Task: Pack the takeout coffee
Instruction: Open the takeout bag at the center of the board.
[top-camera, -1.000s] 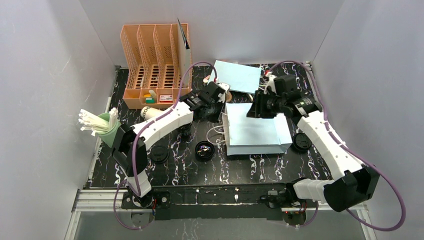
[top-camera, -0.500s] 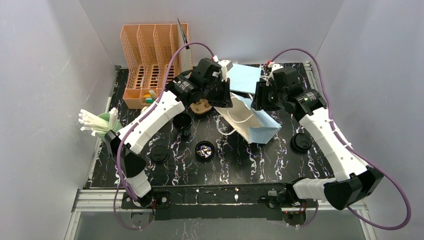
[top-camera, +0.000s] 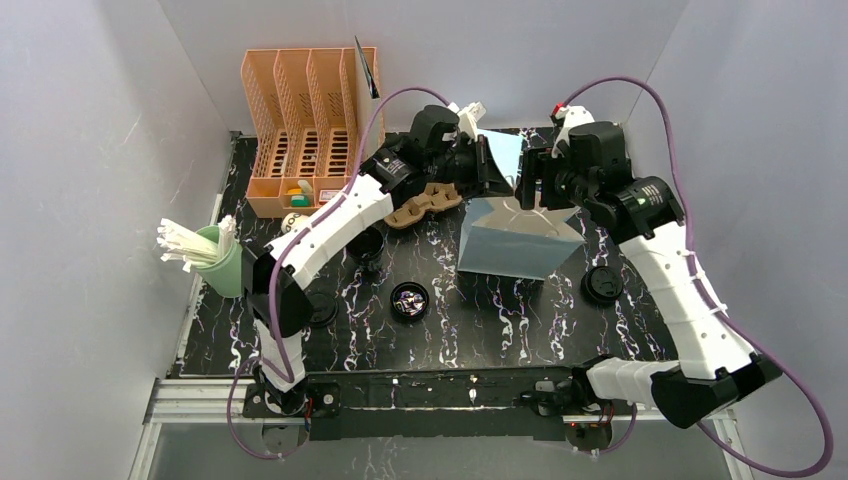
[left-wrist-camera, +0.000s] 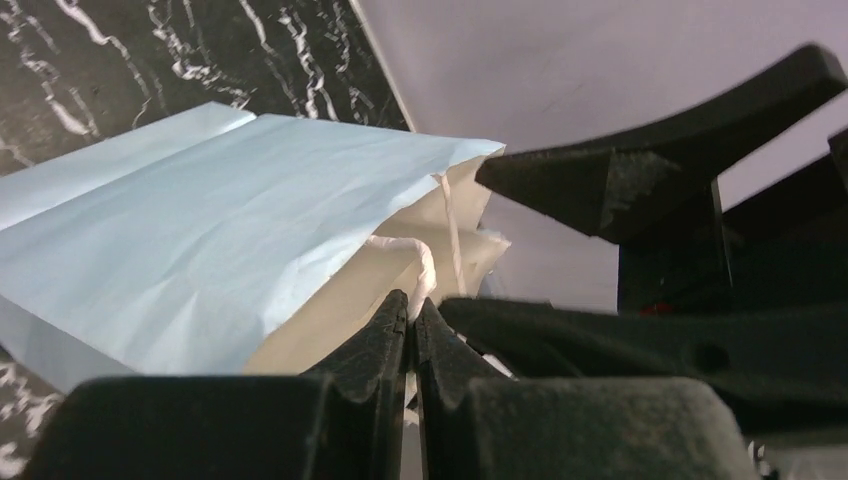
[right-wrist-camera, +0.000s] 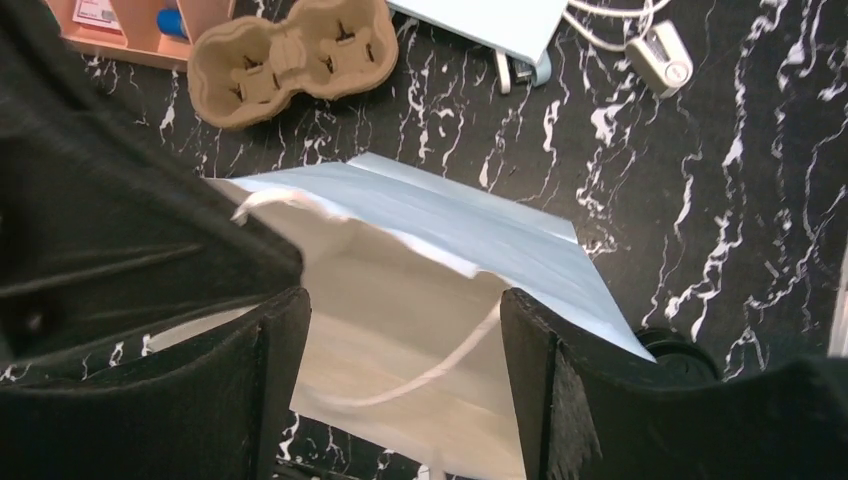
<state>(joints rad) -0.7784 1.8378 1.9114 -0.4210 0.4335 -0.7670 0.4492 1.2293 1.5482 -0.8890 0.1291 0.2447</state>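
1. Two pincers meet over the blue paper bag (top-camera: 515, 245), which stands upright just beneath them, I'd guess so its mouth can be pulled wide.
2. The left pincer (left-wrist-camera: 410, 312) is pinched tight on the bag's white handle (left-wrist-camera: 425, 268). The right pincer (right-wrist-camera: 405, 310) hangs spread apart above the mouth, gripping nothing.
3. Inside the bag I see only pale lining.
4. The pulp carrier (top-camera: 425, 203) lies just beside the left pincer, both wells bare.
5. None of the coffee cups are packed. One loose black lid sits on the table nearer the bases than the right pincer, and a cup (top-camera: 365, 243) sits nearer than the left pincer.
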